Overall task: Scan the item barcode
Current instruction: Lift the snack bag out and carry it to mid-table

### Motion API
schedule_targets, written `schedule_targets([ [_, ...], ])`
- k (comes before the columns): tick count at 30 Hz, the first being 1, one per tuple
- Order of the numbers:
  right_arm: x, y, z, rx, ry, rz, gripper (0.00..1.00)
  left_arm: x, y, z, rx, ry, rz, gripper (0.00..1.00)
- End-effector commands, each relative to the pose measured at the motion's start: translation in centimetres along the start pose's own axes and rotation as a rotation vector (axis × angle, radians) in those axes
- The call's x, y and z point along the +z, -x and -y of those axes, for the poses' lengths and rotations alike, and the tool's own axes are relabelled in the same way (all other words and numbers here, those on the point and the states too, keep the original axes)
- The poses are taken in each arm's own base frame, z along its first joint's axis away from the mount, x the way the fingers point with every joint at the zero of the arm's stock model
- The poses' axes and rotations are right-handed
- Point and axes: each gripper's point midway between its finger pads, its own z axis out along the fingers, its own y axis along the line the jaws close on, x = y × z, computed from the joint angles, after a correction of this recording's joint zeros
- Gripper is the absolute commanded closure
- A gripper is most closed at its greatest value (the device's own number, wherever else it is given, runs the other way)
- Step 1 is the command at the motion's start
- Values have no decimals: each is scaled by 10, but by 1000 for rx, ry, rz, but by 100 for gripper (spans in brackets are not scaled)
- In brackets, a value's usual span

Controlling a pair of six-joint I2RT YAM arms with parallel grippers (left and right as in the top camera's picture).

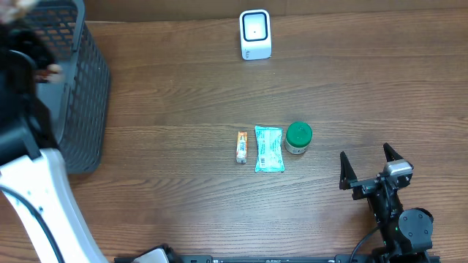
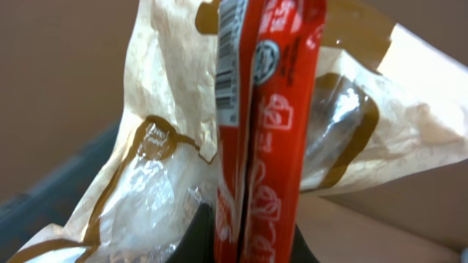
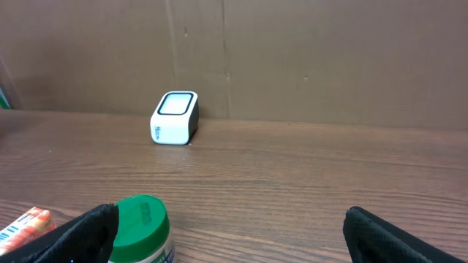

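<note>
Red packet (image 2: pixel 267 131) stands upright, pinched in my left gripper (image 2: pixel 248 245), jaws tight on its lower end. Barcode (image 2: pixel 229 66) on its left edge. Windowed paper bag (image 2: pixel 157 109) behind. Right gripper (image 1: pixel 370 165) spread wide, empty, near green-lidded jar (image 1: pixel 298 136). Scanner (image 1: pixel 255 33) at far edge.

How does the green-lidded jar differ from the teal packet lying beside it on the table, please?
The jar stands upright; the teal packet lies flat. The jar is round with a green lid; the teal packet is rectangular and longer than the jar is wide. Both rest side by side on the wooden table.
</note>
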Motion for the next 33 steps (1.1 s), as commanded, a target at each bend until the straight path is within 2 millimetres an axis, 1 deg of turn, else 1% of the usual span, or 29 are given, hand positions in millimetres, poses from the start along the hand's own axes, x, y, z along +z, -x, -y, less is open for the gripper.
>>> schedule_targets([
  [1, 0, -2, 1, -1, -7, 3, 0, -35, -4, 43, -24, -107, -24, 96],
  [2, 0, -2, 1, -1, -7, 3, 0, -41, -17, 54, -14, -136, -75, 96],
  [4, 0, -2, 1, -1, -6, 3, 0, -48, -47, 69, -9, -168, -192, 96],
  [7, 0, -2, 1, -1, -7, 4, 0, -54, -103, 82, -53, -166, -427, 96],
  [9, 0, -2, 1, -1, -7, 4, 0, -55, -136, 89, -62, -150, -563, 96],
  [11, 0, -2, 1, -1, -7, 4, 0, -52, -166, 97, -48, -143, -663, 96],
  [13, 0, -2, 1, -1, -7, 3, 0, -45, -202, 108, -35, -138, -756, 96],
  [16, 0, -2, 1, -1, -7, 3, 0, -36, -260, 126, 16, -141, -872, 96],
  [17, 0, -2, 1, -1, -7, 4, 0, -33, -283, 132, 35, -139, -912, 96],
  [20, 0, -2, 1, -1, -7, 4, 0, -26, -340, 141, 61, -100, -988, 95],
  [23, 0, -2, 1, -1, -7, 3, 0, -20, -384, 149, 87, -73, -1018, 95],
  [25, 0, -2, 1, -1, -7, 3, 0, -18, -406, 155, 99, -65, -1033, 96],
  [29, 0, -2, 1, -1, -7, 4, 0, -18, -436, 163, 104, -28, -1053, 96],
  [33, 0, -2, 1, -1, -7, 4, 0, -19, -452, 168, 116, -14, -1069, 96],
])
